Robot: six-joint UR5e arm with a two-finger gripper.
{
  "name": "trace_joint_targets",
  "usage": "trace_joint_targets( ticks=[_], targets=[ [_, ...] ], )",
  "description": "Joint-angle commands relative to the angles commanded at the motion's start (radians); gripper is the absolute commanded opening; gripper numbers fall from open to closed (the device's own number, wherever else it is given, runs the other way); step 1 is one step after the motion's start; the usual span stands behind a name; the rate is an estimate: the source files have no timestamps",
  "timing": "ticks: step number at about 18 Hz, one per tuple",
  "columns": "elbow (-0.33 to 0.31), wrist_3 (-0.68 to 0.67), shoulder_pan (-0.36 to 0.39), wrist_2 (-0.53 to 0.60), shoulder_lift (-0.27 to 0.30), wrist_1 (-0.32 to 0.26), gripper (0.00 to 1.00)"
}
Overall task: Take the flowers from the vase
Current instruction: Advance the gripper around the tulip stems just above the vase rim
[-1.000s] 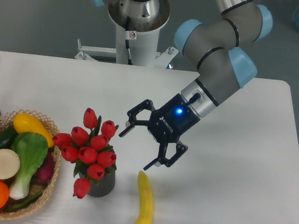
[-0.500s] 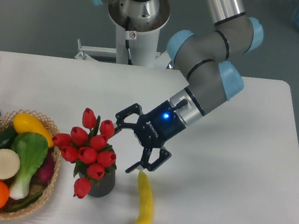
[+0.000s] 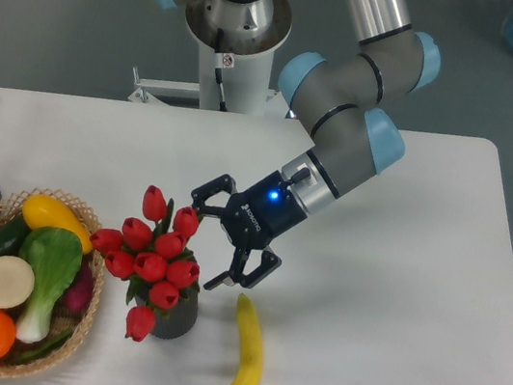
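Camera view, gripper (image 3: pixel 203 240) spread apart, just right of the flowers (image 3: pixel 153 256), upper finger by the top buds, flowers standing in the vase (image 3: pixel 170 318)

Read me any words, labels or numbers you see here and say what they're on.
White lettering on the gripper body: too small to read.
Small red and white sticker on the robot base column: too blurred to read.
Nothing else carries text.
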Motion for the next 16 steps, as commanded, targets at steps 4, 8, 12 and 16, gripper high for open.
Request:
trace_joint_targets(
  ticks=[4, 8, 12, 16],
  targets=[
    [0.02, 0.006, -0.028, -0.016, -0.044, 0.002, 1.0],
    [0.031, 0.005, -0.026, -0.019, -0.055, 0.002, 1.0],
    [0.063, -0.006, -0.043, -0.028, -0.081, 0.0, 1.0],
    [0.081, -0.02, -0.07, -0.026, -0.094, 0.002, 1.0]
  ],
)
